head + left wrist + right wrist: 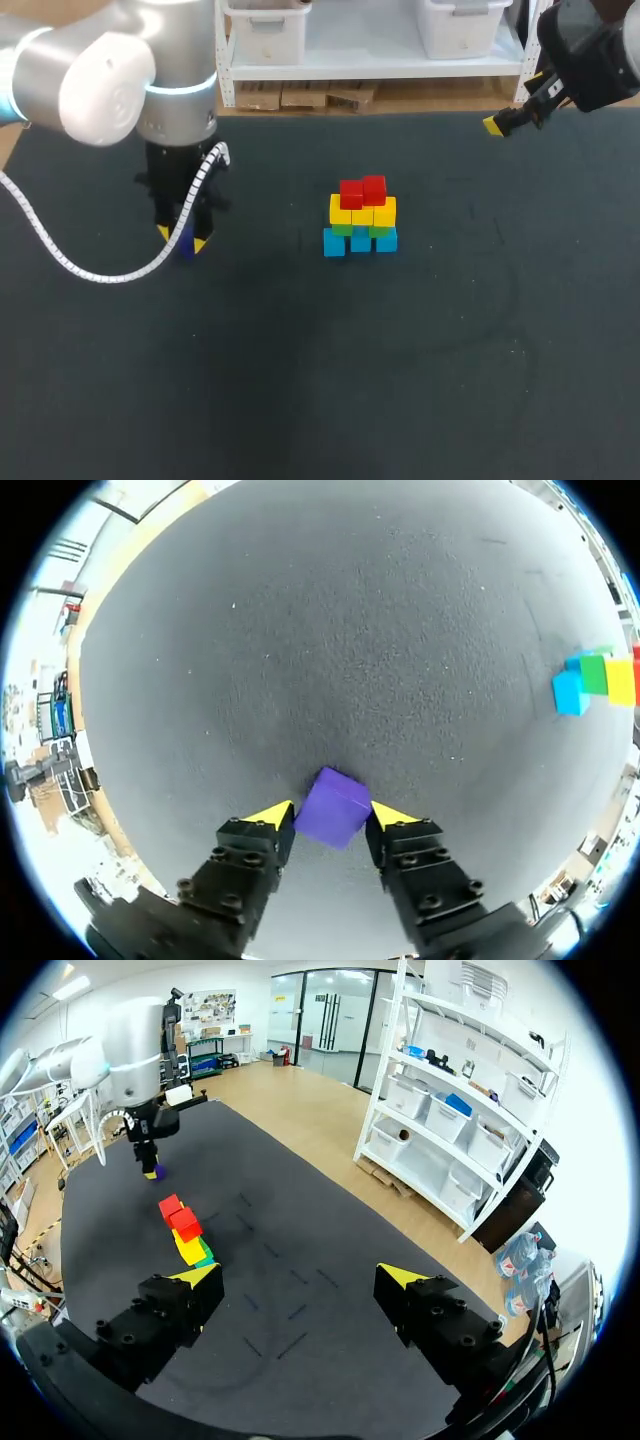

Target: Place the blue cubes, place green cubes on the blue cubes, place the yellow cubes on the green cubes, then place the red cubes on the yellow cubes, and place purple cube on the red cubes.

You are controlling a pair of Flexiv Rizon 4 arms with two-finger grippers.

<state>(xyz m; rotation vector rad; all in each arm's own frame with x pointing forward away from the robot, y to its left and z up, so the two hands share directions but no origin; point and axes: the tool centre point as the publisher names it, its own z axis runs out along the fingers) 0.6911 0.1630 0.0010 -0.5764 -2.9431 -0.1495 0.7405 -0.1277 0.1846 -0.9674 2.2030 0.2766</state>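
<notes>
1. No print worth reporting on the blocks I can see: the faces showing are plain colour.
2. The left gripper (331,818) is down at the mat, and the purple cube (335,802) sits right between its yellow fingertips (270,813). Both tips are just closing on its sides, so it's not pinched yet.
3. The stack (361,215) is well apart from that hand, ahead and off to one side in the left wrist view. It has blue cubes (360,241) at the bottom, green cubes (355,229) on them, yellow cubes (362,211) above, and two red cubes (362,190) on top, touching each other.
4. The right gripper (300,1275) hangs at the far right edge of the table with its fingers spread wide and nothing between them. From there the stack is well ahead, and the left arm (140,1050) with its cube is farther beyond.
5. The surface is a dark, slightly grainy mat (300,380) with a few faint scuff lines.
6. A white spiral cable (90,270) droops from the left arm in a loop over the mat.
</notes>
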